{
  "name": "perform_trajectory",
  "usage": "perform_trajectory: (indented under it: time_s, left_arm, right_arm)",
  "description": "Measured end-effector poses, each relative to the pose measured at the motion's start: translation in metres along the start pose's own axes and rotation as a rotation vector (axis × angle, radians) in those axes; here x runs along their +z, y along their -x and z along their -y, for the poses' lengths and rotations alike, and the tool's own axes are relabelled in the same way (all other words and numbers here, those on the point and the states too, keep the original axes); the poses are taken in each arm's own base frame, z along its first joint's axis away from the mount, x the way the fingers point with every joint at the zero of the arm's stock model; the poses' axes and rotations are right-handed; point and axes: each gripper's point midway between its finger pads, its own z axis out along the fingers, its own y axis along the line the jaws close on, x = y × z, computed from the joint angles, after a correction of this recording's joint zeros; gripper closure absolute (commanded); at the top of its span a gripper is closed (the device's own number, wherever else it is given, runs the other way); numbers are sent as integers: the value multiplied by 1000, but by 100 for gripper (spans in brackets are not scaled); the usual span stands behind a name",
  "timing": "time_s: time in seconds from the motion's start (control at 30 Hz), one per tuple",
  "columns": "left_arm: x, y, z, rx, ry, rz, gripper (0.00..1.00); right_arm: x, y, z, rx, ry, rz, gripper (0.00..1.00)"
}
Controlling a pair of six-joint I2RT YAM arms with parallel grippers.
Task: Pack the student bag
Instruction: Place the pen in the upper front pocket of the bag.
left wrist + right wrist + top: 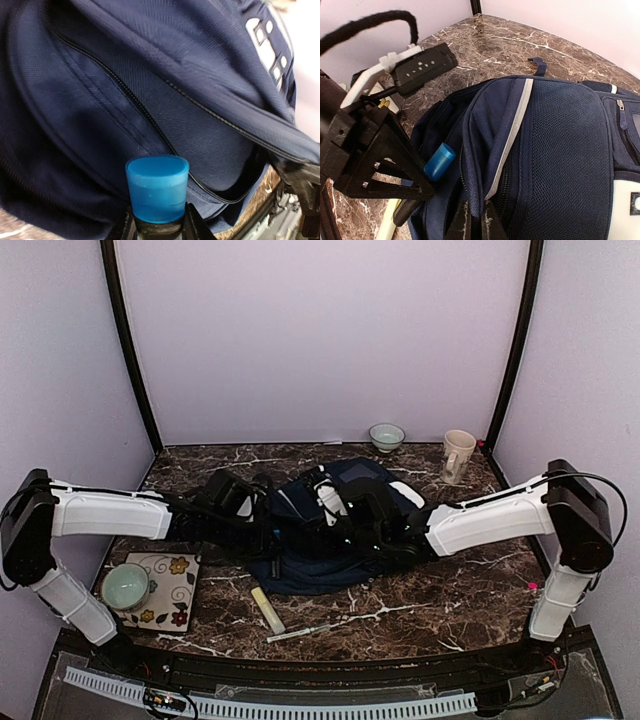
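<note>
The left jaws grip a blue-capped item [157,192], its cap pointing at the bag [100,100]. The bag lies mid-bench between the two arms. The right jaws are closed and appear to pinch the bag's striped lip [512,130], lifting it off the dark mouth [445,130]. To do this step well, I judge the item should go cap-first into that gap under the lip, not against the zipped panel [150,125] filling the left wrist view. The right pinch should hold until the item is well inside. The slack fabric could fold over the mouth and block it, and the left wrist sits close to the right arm. Close together on the bench [430,590] lie a pale stick [267,609] and a pen [300,632]. There is also a bowl [125,586] on a floral mat [170,590], a second bowl [386,436] and a mug [457,455].
</note>
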Motion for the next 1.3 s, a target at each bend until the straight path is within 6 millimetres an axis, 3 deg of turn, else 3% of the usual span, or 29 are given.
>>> perform_trajectory:
  time_s: [0.27,0.6,1.07,1.3]
  left_arm:
    - [30,-7,7,-87,-118,-167,100]
    - [29,4,18,-161,-233,-228,100]
    - [42,38,37,-335,-344,-130,100]
    - [52,45,27,-440,-326,-56,93]
  right_arm:
    - [-9,-13,-3,-34,15,-14,100]
    - [-13,-21,-17,-152,4,-20,100]
    - [-24,-14,-10,-137,-25,24,100]
    - [-24,-15,-8,-135,-35,37,100]
